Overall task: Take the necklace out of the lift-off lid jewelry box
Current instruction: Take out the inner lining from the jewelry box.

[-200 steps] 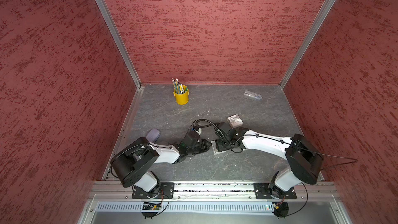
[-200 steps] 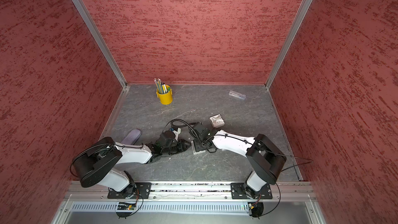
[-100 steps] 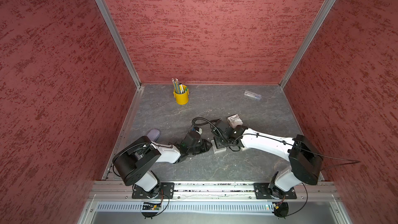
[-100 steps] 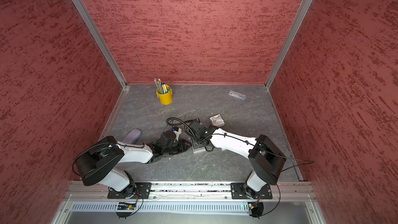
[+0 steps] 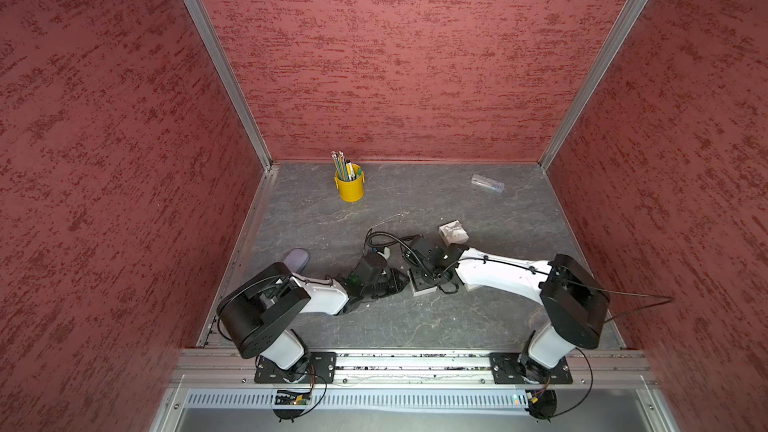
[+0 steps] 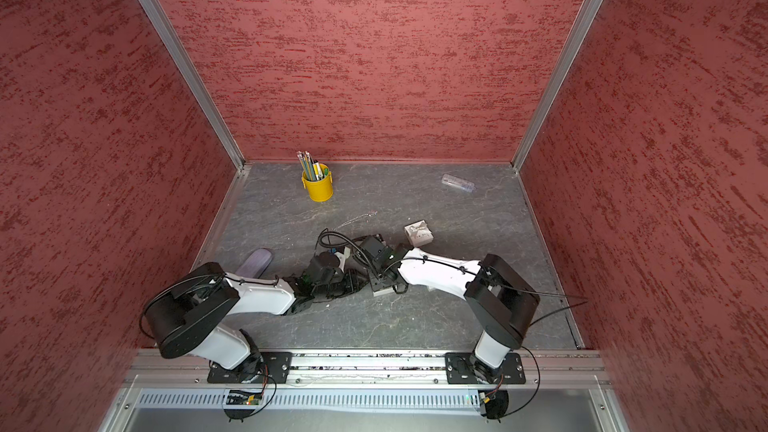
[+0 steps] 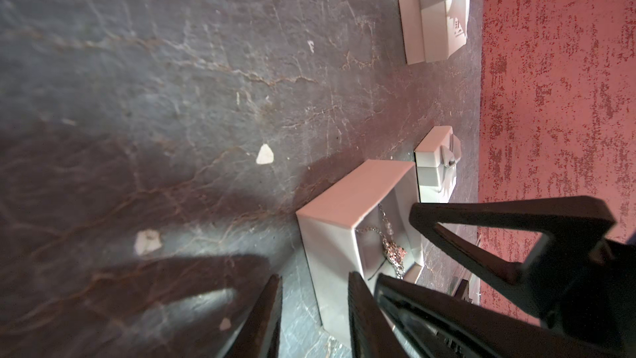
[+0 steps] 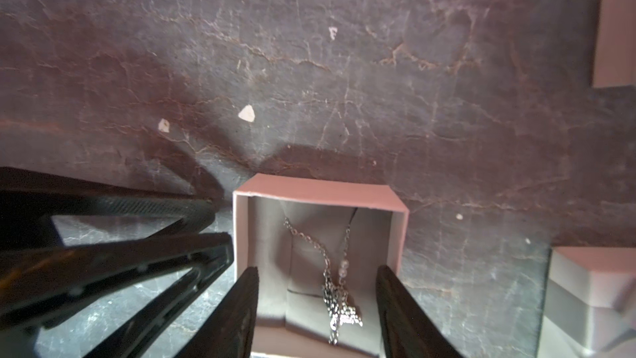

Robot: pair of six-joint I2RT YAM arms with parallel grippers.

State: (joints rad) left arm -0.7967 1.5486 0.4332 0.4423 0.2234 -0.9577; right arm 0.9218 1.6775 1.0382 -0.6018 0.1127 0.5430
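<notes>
White left arm [image 5: 320,295] and right arm [image 5: 498,274] reach low inward, barely shifted since a second ago. The right gripper [image 8: 317,270] is spread over the pale-pink cardboard jewelry box [image 8: 320,189], which lies open and holds the silver chain necklace [image 8: 339,304]. The left gripper [image 7: 313,275], narrowly parted, sits against the box's outer wall.

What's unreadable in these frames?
Top views: box mostly hidden under the right arm; contents unseen.
Left wrist: necklace partly behind the right gripper.
Right wrist: second box blurred, cut off by the frame corner.
Contact of left jaws with box: unclear in every view.
</notes>
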